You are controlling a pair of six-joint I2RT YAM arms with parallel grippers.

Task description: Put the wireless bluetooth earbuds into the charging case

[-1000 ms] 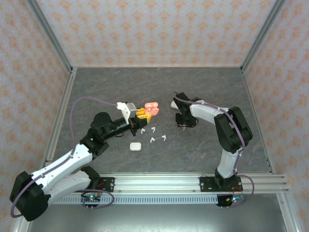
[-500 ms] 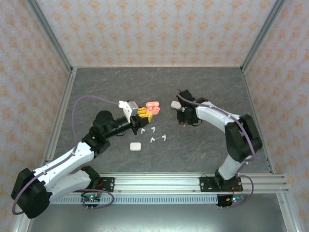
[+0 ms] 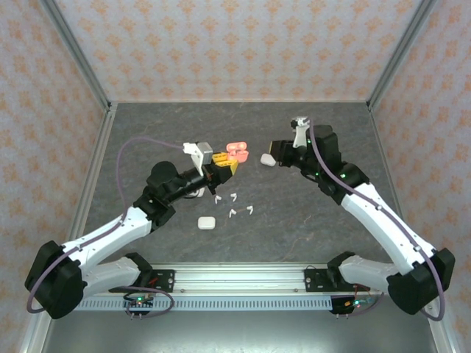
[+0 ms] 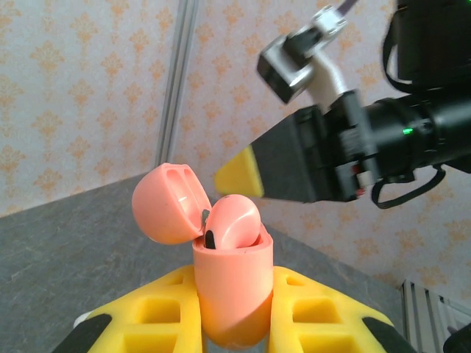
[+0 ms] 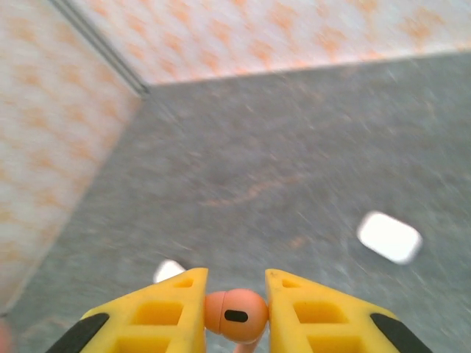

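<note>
Two tools are engaged, facing each other over the middle of the table [image 3: 309,220]. Seen from above, the left tool [image 3: 229,163] is clamped on the coral case [image 3: 236,151] and presents it toward the right arm. The right tool [image 3: 280,153] faces it from the other side, near but apart. A white case [image 3: 266,159] shows just beside that tool. Four white earbuds [image 3: 233,197] and a closed white case [image 3: 206,221] lie loose nearer the arm bases, well apart from either tool. At the left wrist, the left tool [image 4: 232,316] grips the coral case [image 4: 228,287] by its lower body, upright, with the lid [image 4: 165,202] hinged back to the left. That hold leaves the mouth free for loading. One coral bud [image 4: 232,220] already sits in it, standing proud of the rim, so it is judged not fully seated. The right tool [image 4: 243,175] hovers behind and to the right of the mouth, not touching it. At the right wrist, where the view is blurred, the right tool [image 5: 235,298] is drawn narrow on the second coral bud [image 5: 237,315]. The bud is pinched between the fingers just short of their tips. The white case [image 5: 388,237] lies on the table beyond, to the right. In my judgement the case is held up and open to receive this bud, which remains apart from the case.
</note>
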